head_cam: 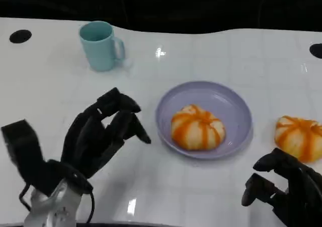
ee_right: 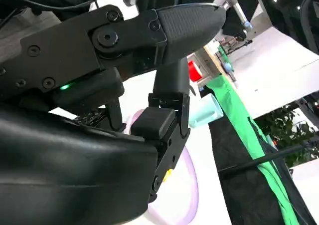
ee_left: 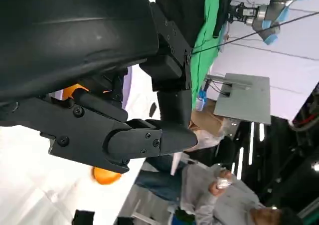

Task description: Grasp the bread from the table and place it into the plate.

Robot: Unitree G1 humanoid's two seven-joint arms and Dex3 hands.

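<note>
Black right robot hand [head_cam: 287, 194] sits low at the near edge of the white glossy tabletop [head_cam: 211, 197], fingers curled loosely inward, nothing between them. Just beyond its fingertips, on the side away from the round lilac plate [head_cam: 236, 108], lies the loose orange-striped round bread bun [head_cam: 299, 138]. Hand and bun appear close but not touching; a thin strip of tabletop seems to show between them.

Bun is roughly round, so no long axis to align with; approach direction looks free. It rests flat on the tabletop, just outside the plate rim on the right robot hand's side.

Black left robot hand [head_cam: 98, 136] is on the far side of the plate from this bun, fingers nearly closed and pointed toward the plate, holding nothing. It is well apart from the loose bun, with the whole plate between.

Judgement: right robot hand is clearly the nearer one; the reach is short and forward, then a sideways carry to the plate.

Plate already holds a second orange-striped bun [head_cam: 197, 128], sitting a little toward the left robot hand's side of centre. Bare plate surface remains on the side facing the loose bun, so placement there seems possible without stacking.

Pale teal ceramic mug [head_cam: 100, 46] stands beyond the plate, well clear of the path.
</note>
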